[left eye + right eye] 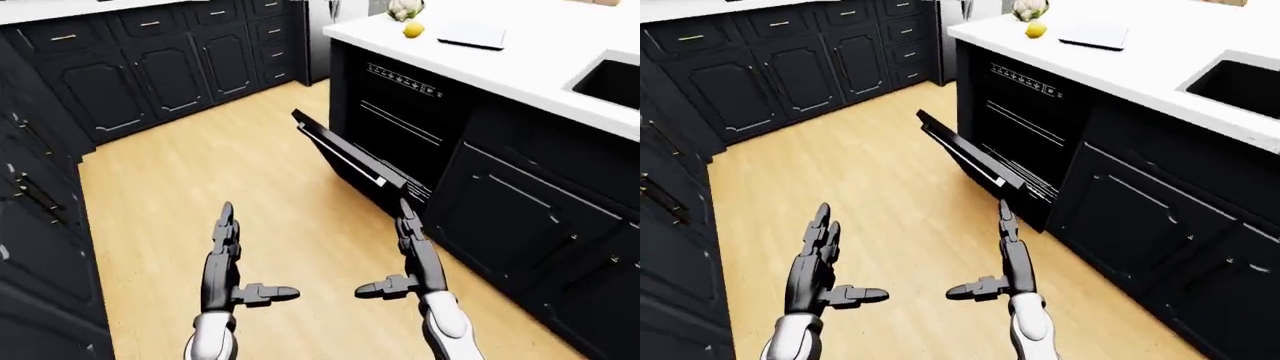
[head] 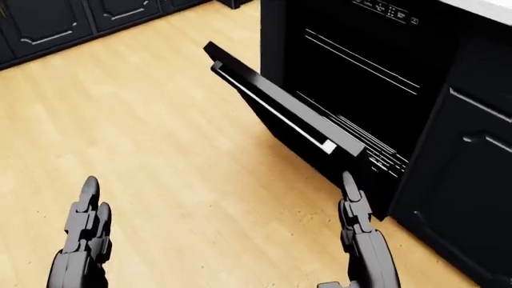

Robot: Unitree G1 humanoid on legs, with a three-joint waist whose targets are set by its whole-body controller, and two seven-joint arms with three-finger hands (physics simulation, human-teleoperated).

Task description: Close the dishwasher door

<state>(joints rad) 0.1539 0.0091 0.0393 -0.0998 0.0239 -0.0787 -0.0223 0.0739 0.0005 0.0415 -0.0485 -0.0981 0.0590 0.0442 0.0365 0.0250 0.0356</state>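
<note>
The black dishwasher (image 1: 405, 112) sits in the island under the white counter. Its door (image 1: 345, 150) hangs partly open, tilted out toward the wood floor, top edge with a pale handle strip (image 2: 276, 111). My right hand (image 1: 410, 247) is open, fingers straight, just below and near the door's right end, apart from it. My left hand (image 1: 225, 247) is open, fingers straight, over the floor to the left, well clear of the door.
Dark cabinets (image 1: 150, 60) line the left side and the top of the eye views. The white counter (image 1: 520, 60) bears a lemon (image 1: 413, 29), a flat board (image 1: 470, 34) and a dark sink (image 1: 610, 79). Dark island cabinets (image 1: 530, 217) stand right of the dishwasher.
</note>
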